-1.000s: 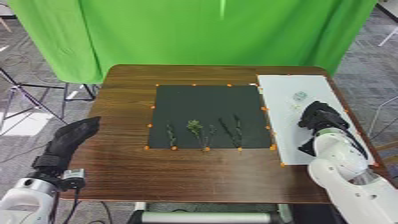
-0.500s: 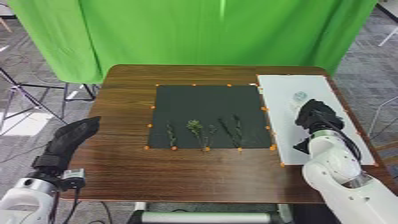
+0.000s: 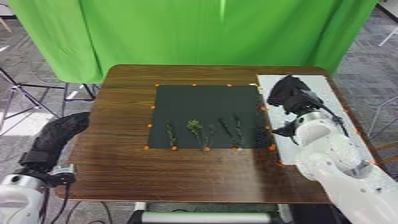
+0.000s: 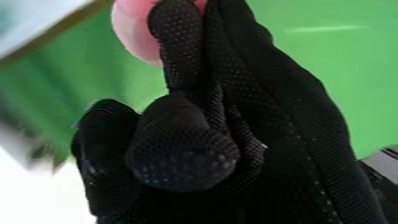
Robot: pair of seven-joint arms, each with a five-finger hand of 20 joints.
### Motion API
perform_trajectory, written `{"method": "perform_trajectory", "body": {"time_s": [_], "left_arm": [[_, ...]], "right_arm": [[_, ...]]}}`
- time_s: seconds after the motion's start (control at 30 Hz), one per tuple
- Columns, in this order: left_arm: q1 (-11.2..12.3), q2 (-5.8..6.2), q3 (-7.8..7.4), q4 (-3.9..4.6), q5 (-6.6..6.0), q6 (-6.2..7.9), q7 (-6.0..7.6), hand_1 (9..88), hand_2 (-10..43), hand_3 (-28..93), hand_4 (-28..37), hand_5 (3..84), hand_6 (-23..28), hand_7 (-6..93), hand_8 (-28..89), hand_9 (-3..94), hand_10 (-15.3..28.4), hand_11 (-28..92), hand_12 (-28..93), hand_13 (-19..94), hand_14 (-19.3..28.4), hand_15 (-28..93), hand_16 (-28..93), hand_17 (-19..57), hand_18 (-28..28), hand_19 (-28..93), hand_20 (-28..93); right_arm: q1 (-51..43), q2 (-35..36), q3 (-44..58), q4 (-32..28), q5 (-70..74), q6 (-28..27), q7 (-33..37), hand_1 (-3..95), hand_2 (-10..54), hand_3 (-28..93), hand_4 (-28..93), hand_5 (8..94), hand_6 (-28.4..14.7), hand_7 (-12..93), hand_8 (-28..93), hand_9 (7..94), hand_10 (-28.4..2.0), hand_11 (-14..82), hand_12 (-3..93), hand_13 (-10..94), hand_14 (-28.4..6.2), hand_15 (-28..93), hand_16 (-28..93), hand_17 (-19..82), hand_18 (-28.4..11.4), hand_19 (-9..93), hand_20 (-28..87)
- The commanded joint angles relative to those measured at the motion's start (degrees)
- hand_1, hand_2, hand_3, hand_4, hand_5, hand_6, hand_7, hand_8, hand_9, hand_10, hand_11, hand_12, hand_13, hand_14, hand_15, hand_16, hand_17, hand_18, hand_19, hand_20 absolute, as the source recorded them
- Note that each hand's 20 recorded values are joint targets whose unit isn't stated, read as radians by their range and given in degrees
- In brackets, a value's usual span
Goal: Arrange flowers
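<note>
The brown, round-cornered table [image 3: 169, 172] is smooth wood, the black rectangular mat [image 3: 200, 102] matt. At 12 o'clock hangs a creased green cloth curtain [image 3: 191, 32]; at 2 o'clock, the right hand [image 3: 295, 96] wears black, rough mesh fabric.

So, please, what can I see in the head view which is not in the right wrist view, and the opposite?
Head view's own: the leafy stems lying on the dark mat, and the left hand at the table's left side.

Right wrist view's own: a pink, rounded shape against the right hand; I cannot tell what it is.

Both: the right hand and the green curtain.
</note>
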Motion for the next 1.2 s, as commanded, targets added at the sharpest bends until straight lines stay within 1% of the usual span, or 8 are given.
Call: {"method": "perform_trajectory", "body": {"time_s": [0.03, 0.13, 0.3, 0.63, 0.77, 0.9, 0.93, 1.2], "left_arm": [[-1.3, 3.26, -2.26, 1.53, -2.26, 5.18, 1.33, 20.7, 5.7, 62, -27.9, 40.2, 3.3, 14.0, -8, 37.9, 13.4, 15, 8, 31, 16.9, 8, 1, 2.8, 9.4, 4, 12], [-2.7, 3.85, -0.98, 2.15, -3.02, 6.07, 1.28, 20.0, 9.9, 60, -28.2, 40.9, 3.4, 14.2, -8, 38.6, 13.6, 16, 8, 32, 17.0, 9, 1, 3.1, 9.2, 4, 12], [-3.2, 4.30, 0.11, 2.47, -4.07, 6.71, 1.43, 20.9, 17.3, 54, -28.3, 41.6, 3.3, 14.7, -9, 39.7, 13.8, 16, 7, 32, 17.1, 10, 0, 3.5, 8.9, 4, 12], [-5.3, 4.99, 2.10, 3.09, -3.57, 5.70, 1.45, 18.5, 12.9, 56, -28.3, 41.6, 3.6, 14.3, -8, 39.8, 13.9, 16, 7, 33, 17.3, 11, 0, 3.6, 8.7, 4, 12], [-6.0, 4.73, 2.98, 3.37, -3.25, 5.28, 1.34, 18.4, 12.1, 56, -28.3, 41.6, 3.6, 14.1, -8, 39.8, 14.0, 16, 7, 32, 17.3, 11, 0, 3.5, 8.8, 4, 12], [-5.7, 4.06, 3.24, 2.99, -2.93, 5.15, 1.31, 18.7, 11.6, 57, -28.3, 41.6, 3.7, 14.1, -8, 39.8, 14.0, 16, 7, 32, 17.4, 11, 0, 3.4, 8.8, 4, 12], [-6.4, 4.24, 3.66, 3.39, -2.77, 4.84, 1.28, 19.0, 11.5, 56, -28.3, 41.6, 3.7, 14.0, -8, 39.8, 14.0, 16, 7, 32, 17.4, 10, 0, 3.4, 8.8, 4, 12], [-6.6, 4.02, 4.32, 2.99, -2.47, 4.58, 1.20, 18.9, 10.8, 57, -28.3, 41.5, 3.6, 14.0, -8, 39.8, 14.1, 16, 7, 32, 17.3, 10, 0, 3.4, 8.8, 4, 12]], "right_arm": [[18.6, -7.4, -14.7, 2.0, 7.3, -7.5, -6.1, 68.0, -9.5, 53, -14, 77.1, -2.4, 25, 19, 91.6, -9.1, 9.0, 42.3, 94, 1.2, 63, 25, 67, -9.6, 93, 48], [21.2, -11.0, -17.7, 2.4, 11.5, -9.1, -7.7, 67.9, -9.5, 53, -15, 77.1, -2.4, 25, 19, 91.7, -9.2, 8.9, 42.1, 94, 1.3, 63, 25, 67, -9.6, 93, 49], [24.5, -15.7, -23.4, 3.9, 14.6, -11.2, -9.3, 67.7, -9.5, 53, -15, 77.0, -2.3, 25, 19, 91.7, -9.2, 8.9, 42.1, 94, 1.3, 63, 25, 67, -9.5, 93, 49], [25.0, -22.5, -29.3, 9.5, 14.4, -13.9, -10.6, 67.3, -9.5, 54, -15, 76.9, -2.3, 25, 19, 91.7, -9.3, 8.7, 41.9, 94, 1.4, 64, 25, 67, -9.8, 93, 50], [24.9, -23.6, -30.6, 11.3, 13.0, -14.0, -10.5, 67.2, -9.5, 54, -15, 77.0, -2.2, 25, 19, 91.7, -9.2, 8.5, 41.5, 94, 1.3, 65, 25, 67, -10.1, 93, 52], [24.7, -24.5, -31.3, 13.7, 11.1, -14.0, -10.8, 67.2, -9.5, 54, -15, 77.1, -2.1, 25, 18, 92.2, -9.0, 8.0, 40.1, 94, 1.3, 65, 26, 67, -10.3, 93, 53], [24.8, -24.6, -31.7, 14.3, 10.9, -13.6, -10.6, 67.1, -9.5, 54, -15, 77.1, -2.0, 25, 18, 92.3, -8.9, 7.7, 39.5, 94, 1.3, 65, 26, 67, -10.3, 93, 53], [25.1, -26.5, -33.0, 18.8, 8.4, -13.7, -10.4, 67.2, -9.5, 54, -16, 77.3, -1.8, 25, 18, 92.5, -8.6, 6.9, 38.3, 94, 1.3, 66, 26, 67, -10.5, 93, 53]]}}
